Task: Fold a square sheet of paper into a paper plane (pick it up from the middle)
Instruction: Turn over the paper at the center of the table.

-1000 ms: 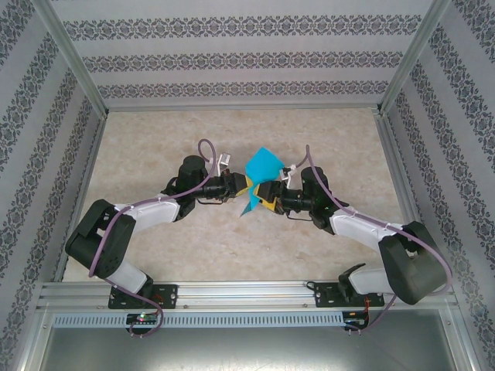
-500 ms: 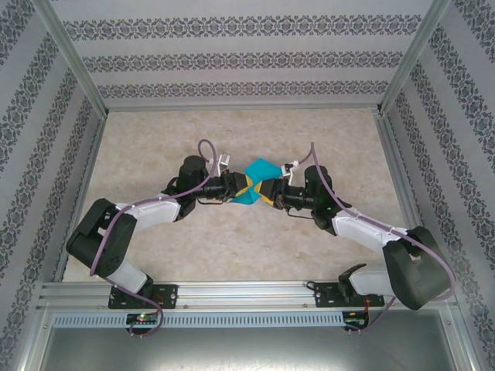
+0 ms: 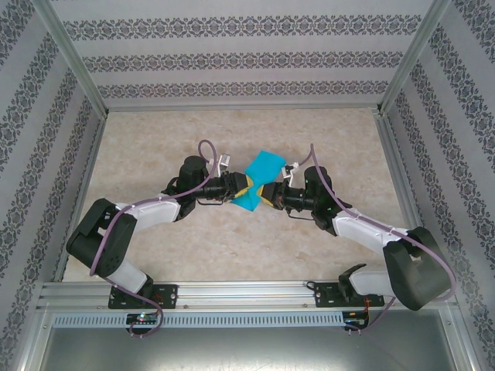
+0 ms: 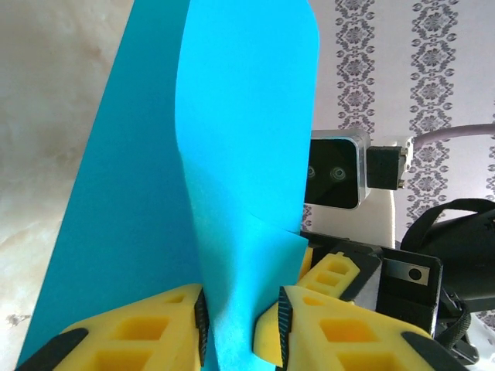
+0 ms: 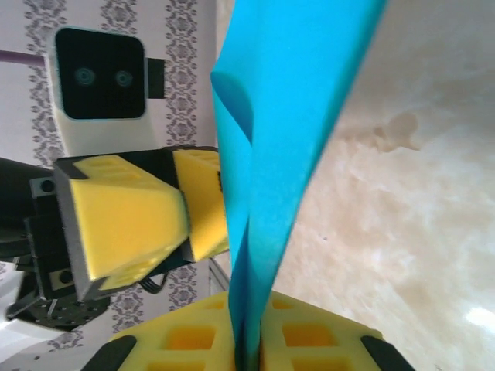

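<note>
Two tools share one paper [image 3: 259, 174], a teal sheet bent into loose layers, held over the middle of the table [image 3: 155, 139]. From above, its long axis runs from 1 o'clock to 7 o'clock. The broader end lies toward the far wall at 1 o'clock and the narrower end toward the arm bases at 7 o'clock.

The left tool [image 3: 242, 188] comes in from 9 o'clock and is open around the paper. In the left wrist view its yellow fingers [image 4: 147, 336] stand apart either side of a fold, and the sheet rises from them toward 12 o'clock, curling to the right near the top. The right tool [image 3: 267, 195] comes in from 3 o'clock and grips the paper. In the right wrist view its fingers [image 5: 317, 336] are pressed tight on the doubled edge, and the sheet stands up and leans toward 1 o'clock.

The tools meet nose to nose, just beside each other, with the paper between them. Each wrist view has the other tool's yellow fingers close behind the sheet, which partly hides them. The right wrist camera [image 4: 336, 178] sits at 3 o'clock of the paper, and the left wrist camera [image 5: 100, 73] at 10 o'clock.

Purple cables [image 3: 205, 147] loop over both arms. Patterned walls [image 3: 247, 58] close the table on three sides, and a metal rail [image 3: 247, 294] runs along the edge at 6 o'clock.
</note>
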Controlling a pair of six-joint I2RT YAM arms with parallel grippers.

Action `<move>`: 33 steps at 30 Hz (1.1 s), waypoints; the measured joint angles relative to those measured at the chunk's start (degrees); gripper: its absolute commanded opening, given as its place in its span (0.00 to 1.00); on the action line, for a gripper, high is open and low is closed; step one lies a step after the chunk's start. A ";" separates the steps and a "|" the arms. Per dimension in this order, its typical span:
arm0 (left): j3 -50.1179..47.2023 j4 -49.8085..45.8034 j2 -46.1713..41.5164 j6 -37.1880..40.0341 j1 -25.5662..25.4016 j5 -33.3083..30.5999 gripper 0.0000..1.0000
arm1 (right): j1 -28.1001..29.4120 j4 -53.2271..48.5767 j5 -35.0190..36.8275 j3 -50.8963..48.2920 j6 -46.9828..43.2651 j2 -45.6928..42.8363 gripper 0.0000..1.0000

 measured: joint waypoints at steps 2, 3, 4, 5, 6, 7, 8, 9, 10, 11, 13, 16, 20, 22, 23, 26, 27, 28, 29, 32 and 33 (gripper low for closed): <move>0.11 -1.20 0.00 0.76 0.00 -0.04 0.44 | 0.00 -3.98 0.50 0.22 -1.99 -0.55 0.09; 0.24 -1.99 -0.04 1.16 0.09 -0.07 0.46 | 0.00 -6.32 0.94 0.57 -3.17 -0.76 0.08; 0.42 -2.93 -0.09 1.75 0.13 -0.07 0.50 | -0.02 -9.14 1.60 1.11 -4.66 -1.03 0.07; 0.68 -4.24 -0.33 2.54 0.33 -0.04 0.54 | -0.20 -12.02 2.25 1.81 -6.01 -1.27 0.06; 0.85 -5.53 -0.74 3.15 0.48 -0.09 0.58 | -0.31 -15.13 3.08 2.71 -7.52 -1.49 0.04; 1.07 -7.58 -1.57 4.15 0.85 -0.11 0.61 | -0.39 -18.88 4.33 3.98 -9.51 -1.70 0.02; 1.44 -9.86 -2.60 5.38 1.29 -0.15 0.64 | -0.50 -22.86 5.73 5.46 -11.69 -1.81 0.00; 1.81 -11.56 -3.48 6.38 1.70 -0.26 0.66 | -0.63 -26.25 7.04 6.84 -13.33 -1.84 0.00; 2.36 -13.79 -4.66 7.72 2.29 -0.28 0.68 | -0.66 -30.18 8.79 8.50 -15.47 -1.84 0.00; 2.89 -15.87 -5.88 9.07 2.95 -0.35 0.70 | -0.63 -33.64 10.43 10.03 -17.29 -1.84 0.00; 3.72 -19.23 -7.74 11.28 4.20 -0.39 0.77 | -0.39 -41.46 14.67 13.55 -20.74 -1.77 0.00; 4.72 -23.06 -9.27 13.81 5.81 -0.02 0.82 | 1.31 -53.40 22.97 20.13 -25.24 -0.74 0.00; 4.79 -26.93 -9.57 15.65 7.06 0.22 0.85 | 5.44 -67.12 35.01 28.89 -28.96 2.99 0.00; 4.79 -28.41 -9.57 16.13 7.39 0.42 0.86 | 7.54 -72.91 40.46 32.68 -29.51 6.01 0.00; 4.76 -29.09 -9.60 16.37 7.56 0.52 0.87 | 8.68 -75.78 43.17 34.56 -29.68 8.00 0.00; 4.52 -30.95 -9.88 17.22 8.00 0.85 0.89 | 11.63 -82.29 49.53 39.10 -29.83 14.62 0.00; 4.44 -31.50 -10.10 17.44 8.02 0.85 0.89 | 12.46 -83.95 51.06 40.26 -29.81 16.76 0.00; 4.24 -32.28 -10.54 17.66 8.17 0.87 0.89 | 13.27 -85.26 52.33 41.29 -29.81 18.88 0.00; 3.96 -33.09 -11.17 18.01 8.28 0.85 0.89 | 14.12 -86.64 53.42 42.51 -29.81 21.22 0.01; 3.19 -36.20 -13.77 18.95 9.03 -0.24 0.90 | 16.63 -88.96 54.58 46.16 -29.90 27.30 0.04; 2.69 -36.89 -14.91 19.06 9.40 -0.66 0.90 | 17.31 -88.91 54.45 47.04 -30.05 28.72 0.06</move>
